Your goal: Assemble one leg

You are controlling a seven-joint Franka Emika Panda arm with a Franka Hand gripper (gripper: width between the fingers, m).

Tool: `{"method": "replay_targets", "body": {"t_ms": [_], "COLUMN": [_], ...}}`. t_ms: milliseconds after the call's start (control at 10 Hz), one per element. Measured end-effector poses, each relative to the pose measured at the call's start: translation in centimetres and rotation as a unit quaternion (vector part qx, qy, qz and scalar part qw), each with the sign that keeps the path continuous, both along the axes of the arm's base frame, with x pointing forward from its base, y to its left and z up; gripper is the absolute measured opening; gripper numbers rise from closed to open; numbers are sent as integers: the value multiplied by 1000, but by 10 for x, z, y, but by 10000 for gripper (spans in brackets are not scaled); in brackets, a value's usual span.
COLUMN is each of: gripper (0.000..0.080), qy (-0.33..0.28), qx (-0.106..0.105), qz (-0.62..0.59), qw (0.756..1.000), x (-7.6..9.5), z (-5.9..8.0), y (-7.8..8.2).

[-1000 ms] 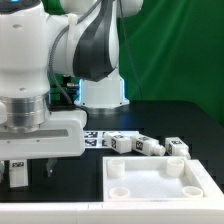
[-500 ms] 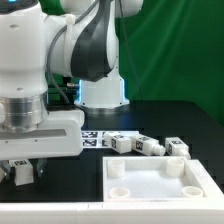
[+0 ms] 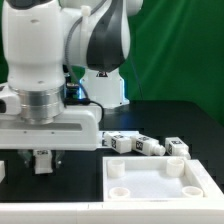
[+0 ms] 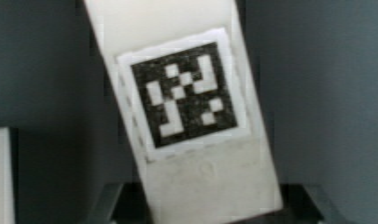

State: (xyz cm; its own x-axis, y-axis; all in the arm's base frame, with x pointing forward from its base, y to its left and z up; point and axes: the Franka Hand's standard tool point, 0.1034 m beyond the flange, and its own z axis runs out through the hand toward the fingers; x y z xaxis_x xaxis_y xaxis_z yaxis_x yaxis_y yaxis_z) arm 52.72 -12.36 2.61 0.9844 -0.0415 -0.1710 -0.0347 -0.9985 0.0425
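Observation:
My gripper [image 3: 42, 165] hangs over the dark table at the exterior view's left, shut on a white square-sided leg [image 3: 42, 156] that lies level between the jaws. In the wrist view the leg [image 4: 177, 100] fills the picture, a little tilted, with a black-and-white tag on its face. It runs down between the dark fingers [image 4: 118, 205] of the gripper [image 4: 207, 208]. The leg's peg end is hidden. Two more legs [image 3: 135, 144] lie side by side behind the panel, and another leg [image 3: 176, 147] lies further to the exterior view's right.
A large flat white panel [image 3: 155, 187] with round corner sockets lies at the front right of the exterior view. The arm's white base [image 3: 105, 95] stands behind. A green curtain [image 3: 180, 50] hangs at the back. A small white piece [image 3: 3, 172] shows at the left edge.
The gripper has moved toward the exterior view's right with the leg in it, closer to the panel's left edge.

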Motion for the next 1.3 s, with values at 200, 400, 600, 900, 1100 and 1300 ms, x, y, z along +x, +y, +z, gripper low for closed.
{"method": "replay_targets", "body": {"t_ms": [200,400,600,900,1100,1300], "gripper": [289,289,289,289,289,314], "qy": [1,1,6,8,7,13], "qx": [0,0,-3,-3,-3,-1], "qz": [1,1,-19,-42,-42,-42], "qw": [1000,1000,1000,999,999,999], "x": [-1,-1,-9,-21,-21,-22], "z": [-1,-1,-7,-15,-15,-15], "y": [-1,-1,5,5,5,6]}}
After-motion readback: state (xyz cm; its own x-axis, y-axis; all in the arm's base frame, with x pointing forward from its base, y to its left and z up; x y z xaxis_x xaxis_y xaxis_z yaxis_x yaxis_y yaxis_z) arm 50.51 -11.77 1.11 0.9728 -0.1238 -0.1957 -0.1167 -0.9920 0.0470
